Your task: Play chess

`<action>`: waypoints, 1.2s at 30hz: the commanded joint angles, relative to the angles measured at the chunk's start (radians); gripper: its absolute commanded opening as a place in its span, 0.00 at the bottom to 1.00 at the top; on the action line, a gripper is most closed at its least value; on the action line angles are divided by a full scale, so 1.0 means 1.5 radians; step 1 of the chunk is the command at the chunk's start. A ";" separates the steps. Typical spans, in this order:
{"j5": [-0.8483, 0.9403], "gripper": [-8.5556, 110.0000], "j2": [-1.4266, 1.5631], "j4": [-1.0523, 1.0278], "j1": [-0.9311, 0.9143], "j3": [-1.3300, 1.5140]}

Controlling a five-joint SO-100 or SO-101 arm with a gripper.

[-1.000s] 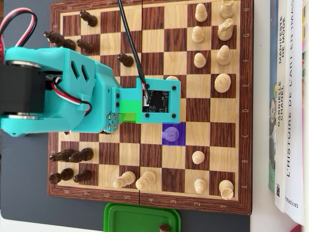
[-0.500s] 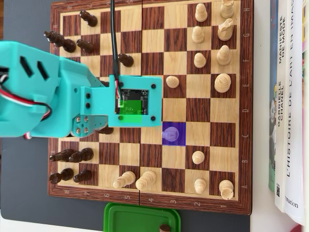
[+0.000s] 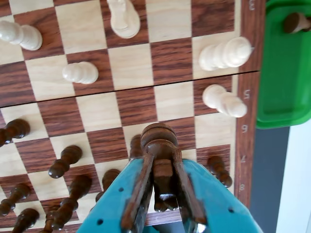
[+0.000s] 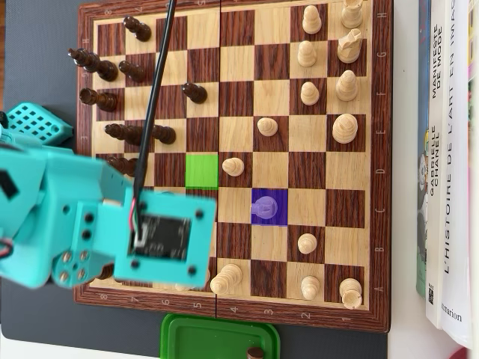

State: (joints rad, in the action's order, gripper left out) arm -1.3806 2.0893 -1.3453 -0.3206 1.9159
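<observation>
Your gripper [image 3: 164,194] pinches a dark chess piece [image 3: 159,141] between its fingers, above the chessboard [image 3: 170,60]. Only the overhead view shows the green square [image 4: 201,170].

Overhead view straight down over chessboard [image 4: 299,179]; wrist view close, sharing board's green-tray [image 3: 284,73] edge.

Dark wooden chess piece [image 3: 159,145] upright between the tool's [image 3: 163,194] jaws, above chessboard [image 3: 97,111].
</observation>
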 commanded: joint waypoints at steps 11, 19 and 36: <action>0.065 0.12 -0.028 -0.001 -0.124 -0.140; 0.137 0.12 -0.137 0.002 -0.204 -0.210; 0.192 0.12 -0.442 0.003 -0.250 -0.427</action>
State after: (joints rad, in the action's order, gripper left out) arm -1.0983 1.4343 -1.3453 -0.6765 1.3530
